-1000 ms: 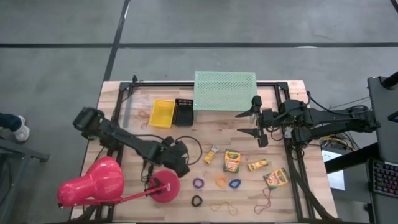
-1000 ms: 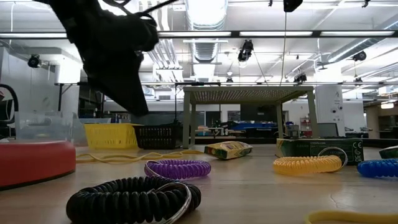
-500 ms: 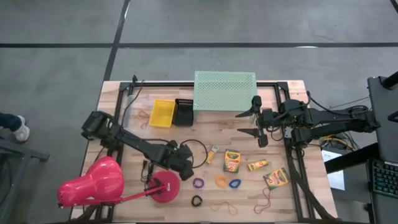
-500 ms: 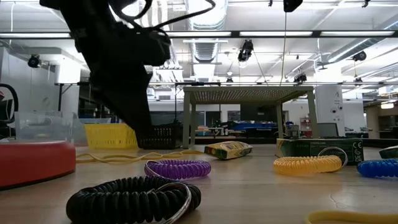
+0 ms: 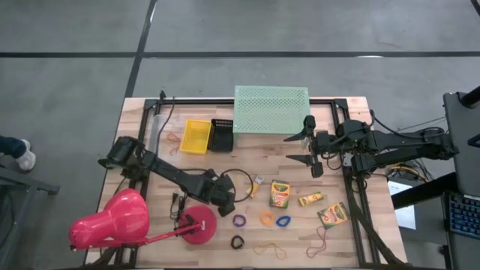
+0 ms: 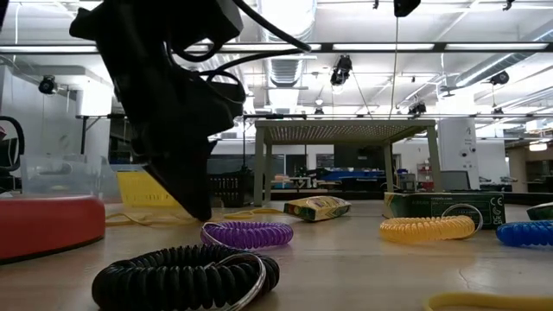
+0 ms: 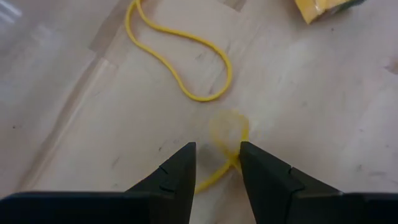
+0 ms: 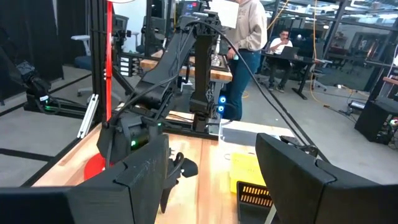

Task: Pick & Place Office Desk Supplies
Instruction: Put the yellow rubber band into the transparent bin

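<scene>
My left gripper is down at the table, left of the small crayon box and above the purple ring. It is open by a narrow gap. A thin yellow band lies looped flat on the wood, and its twisted end runs between the two fingers. Orange, blue and black rings lie flat nearby, along with more crayon boxes. My right gripper waits open above the table, by the shelf's right end. My left gripper comes from above, pointing down, with its fingers on either side of the yellow band's twisted end. The band lies on the table. I cannot tell whether the fingers touch it.
The pink lamp fills the near left corner, its round foot close to my left arm. The mint-green shelf, a yellow bin and a black bin stand at the far edge. Tan rubber bands lie near the front edge.
My left gripper has come almost straight down to the tabletop, ending just behind the purple ring. The right arm has kept still.
</scene>
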Robot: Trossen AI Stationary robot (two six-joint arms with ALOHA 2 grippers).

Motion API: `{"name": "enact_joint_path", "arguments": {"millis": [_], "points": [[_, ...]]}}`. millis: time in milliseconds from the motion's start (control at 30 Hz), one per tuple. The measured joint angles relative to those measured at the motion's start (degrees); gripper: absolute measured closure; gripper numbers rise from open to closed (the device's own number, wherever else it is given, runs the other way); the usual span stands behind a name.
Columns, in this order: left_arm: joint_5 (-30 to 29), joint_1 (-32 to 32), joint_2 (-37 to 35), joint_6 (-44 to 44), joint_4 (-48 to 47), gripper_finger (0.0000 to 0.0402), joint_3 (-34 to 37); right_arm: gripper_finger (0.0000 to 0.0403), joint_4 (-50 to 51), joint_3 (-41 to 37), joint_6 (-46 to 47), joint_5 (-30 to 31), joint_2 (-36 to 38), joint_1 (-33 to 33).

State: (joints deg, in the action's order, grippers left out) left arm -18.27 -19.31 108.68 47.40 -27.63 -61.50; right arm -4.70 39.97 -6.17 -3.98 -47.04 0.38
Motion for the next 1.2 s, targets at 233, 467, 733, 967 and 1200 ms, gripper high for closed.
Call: {"name": "enact_joint_path", "arguments": {"millis": [233,467,733,967,1200], "points": [[1.3,0.0,1.1,-0.9,-0.2,0.0274,-0.2,0.0165,0.0,0.0,0.0,0.0,0.0,0.0],[1.8,0.0,0.8,-2.1,0.0,0.0308,-0.1,0.0165,0.0,0.0,0.0,0.0,0.0,0.0],[2.0,0.0,0.8,-2.4,0.2,0.0393,-0.3,0.0165,0.0,0.0,0.0,0.0,0.0,0.0],[1.9,0.0,-0.2,-2.7,-1.1,0.0398,-0.1,0.0165,0.0,0.0,0.0,0.0,0.0,0.0],[-0.3,0.2,-8.7,-1.1,-9.0,0.0400,0.1,0.0165,0.0,0.0,0.0,0.0,0.0,0.0]]}}
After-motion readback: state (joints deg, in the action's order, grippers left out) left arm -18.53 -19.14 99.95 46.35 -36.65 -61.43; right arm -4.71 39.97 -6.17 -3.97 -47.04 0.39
